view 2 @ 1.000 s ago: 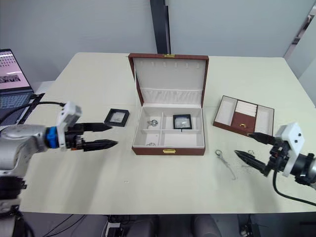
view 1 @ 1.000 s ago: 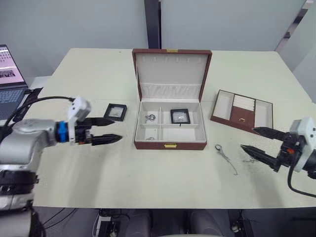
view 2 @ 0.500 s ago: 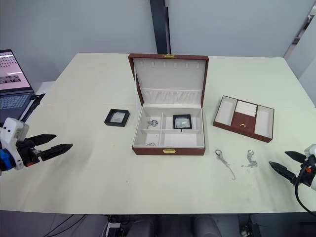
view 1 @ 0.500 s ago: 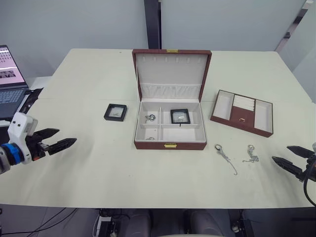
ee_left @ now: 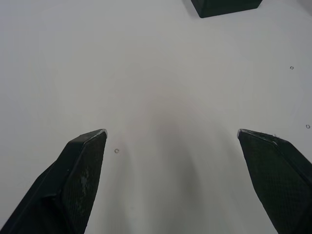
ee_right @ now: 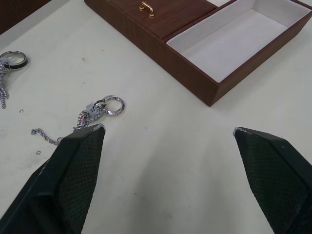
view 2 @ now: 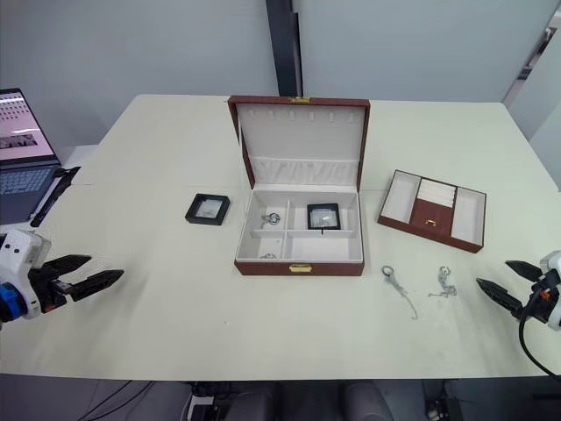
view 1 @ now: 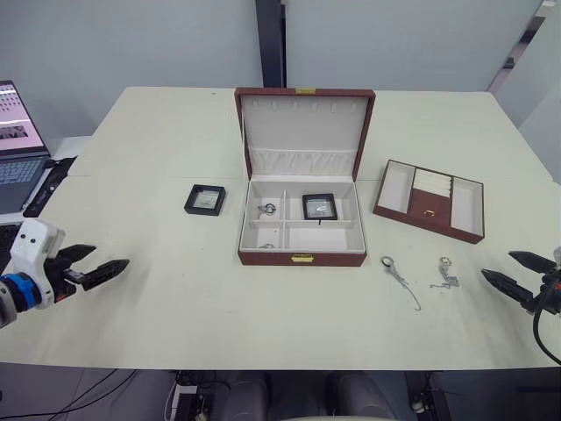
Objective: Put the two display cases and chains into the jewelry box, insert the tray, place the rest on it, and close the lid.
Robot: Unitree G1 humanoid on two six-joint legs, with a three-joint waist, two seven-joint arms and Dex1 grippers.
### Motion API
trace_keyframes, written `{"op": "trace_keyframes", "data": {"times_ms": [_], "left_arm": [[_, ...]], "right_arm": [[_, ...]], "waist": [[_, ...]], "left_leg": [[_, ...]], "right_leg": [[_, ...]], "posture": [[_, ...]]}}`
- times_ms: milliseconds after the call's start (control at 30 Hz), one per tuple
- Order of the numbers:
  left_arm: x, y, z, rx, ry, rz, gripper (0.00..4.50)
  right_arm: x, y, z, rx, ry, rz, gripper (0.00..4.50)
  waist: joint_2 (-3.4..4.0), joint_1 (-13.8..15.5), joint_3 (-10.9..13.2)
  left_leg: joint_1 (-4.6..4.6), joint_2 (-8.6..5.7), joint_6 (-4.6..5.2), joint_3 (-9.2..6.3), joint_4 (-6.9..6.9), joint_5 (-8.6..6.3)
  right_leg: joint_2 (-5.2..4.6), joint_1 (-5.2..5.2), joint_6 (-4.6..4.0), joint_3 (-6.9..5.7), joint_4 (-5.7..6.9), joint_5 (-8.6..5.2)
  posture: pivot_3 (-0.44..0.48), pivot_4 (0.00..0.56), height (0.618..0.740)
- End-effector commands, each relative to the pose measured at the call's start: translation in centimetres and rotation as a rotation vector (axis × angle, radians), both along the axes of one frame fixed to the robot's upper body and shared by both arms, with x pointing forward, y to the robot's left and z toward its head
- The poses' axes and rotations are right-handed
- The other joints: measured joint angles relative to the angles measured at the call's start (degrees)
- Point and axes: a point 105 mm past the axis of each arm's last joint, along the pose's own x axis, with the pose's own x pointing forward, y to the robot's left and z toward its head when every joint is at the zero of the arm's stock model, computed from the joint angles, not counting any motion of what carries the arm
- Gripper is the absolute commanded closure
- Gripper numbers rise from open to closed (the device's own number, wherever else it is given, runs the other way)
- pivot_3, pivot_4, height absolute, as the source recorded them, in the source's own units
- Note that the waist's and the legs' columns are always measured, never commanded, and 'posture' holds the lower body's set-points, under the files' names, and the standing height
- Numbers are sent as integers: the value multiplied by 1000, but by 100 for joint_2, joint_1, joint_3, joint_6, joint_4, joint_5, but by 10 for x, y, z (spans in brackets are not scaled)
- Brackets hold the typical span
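A pale tabletop carries the lot. In the middle sits the open box, lid upright. Just to its left lies a black case. To the right rests the tray, slightly askew. Nearer the front edge, right of the box, lie two chains, side by side but apart.

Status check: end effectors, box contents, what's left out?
Both end effectors open, empty: left, right, at the table edges. Jewelry box open, one display case inside. Second display case, two chains and tray on the table. Nothing in the way.
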Motion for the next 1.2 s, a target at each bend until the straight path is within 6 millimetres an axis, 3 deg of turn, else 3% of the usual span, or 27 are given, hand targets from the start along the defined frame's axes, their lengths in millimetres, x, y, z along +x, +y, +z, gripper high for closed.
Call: {"op": "trace_keyframes", "data": {"times_ms": [33, 233, 300, 367, 467, 600, 767, 1000, 1200], "left_arm": [[1, 5, 22, 64, -73, 3, 43], [7, -5, 22, 113, -76, -58, 43], [15, -14, 26, 132, -76, -114, 43], [22, -26, 29, 158, -66, -196, 43], [38, -50, 33, 194, -46, -354, 43], [59, -71, 34, 232, -19, -498, 43], [84, -87, 27, 293, 25, -616, 43], [111, -100, 21, 341, 28, -659, 43], [128, -115, 28, 341, -33, -668, 43]], "right_arm": [[4, -3, 12, -18, -36, 3, 0], [8, 6, 20, -3, -50, 51, 0], [12, 18, 34, 43, -86, 89, 0], [13, 37, 45, 44, -101, 165, 0], [10, 87, 73, 94, -167, 330, 0], [-1, 145, 94, 133, -206, 518, 0], [-14, 191, 112, 124, -257, 655, 0], [-23, 208, 123, 112, -298, 662, 0], [-30, 212, 119, 147, -285, 626, 0]], "waist": [[0, -1, 0], [0, 0, 0], [1, 0, 0], [1, 2, 0], [3, 9, 1], [4, 13, 0], [3, 14, 1], [-5, 14, 3], [-8, 13, 2]], "left_leg": [[0, -1, 0, 0, 0, 0], [0, 0, 0, 0, 0, 0], [-1, 0, 0, 0, 0, 0], [-1, -2, 0, 1, 1, 0], [-2, -2, 0, -1, 1, 0], [-9, -4, -1, -3, 2, 1], [-21, -7, 0, -2, 9, 1], [-43, -9, 0, -3, 15, 0], [-44, -10, 1, -2, 19, 1]], "right_leg": [[0, -1, 0, 0, 0, 0], [0, -1, 0, 0, 0, 0], [0, -1, 0, 0, 0, 0], [0, 0, 0, 0, 3, 0], [2, 0, 0, -3, 4, 0], [22, -2, 0, -9, 2, 0], [29, -13, 0, -13, 4, 0], [30, -35, 0, -20, 8, 0], [28, -38, 0, -20, 16, 0]], "posture": [[0, 150, 740], [0, 150, 740], [0, 150, 740], [0, 150, 740], [0, 150, 740], [0, 150, 740], [0, 150, 740], [0, 150, 740], [0, 150, 740]]}}
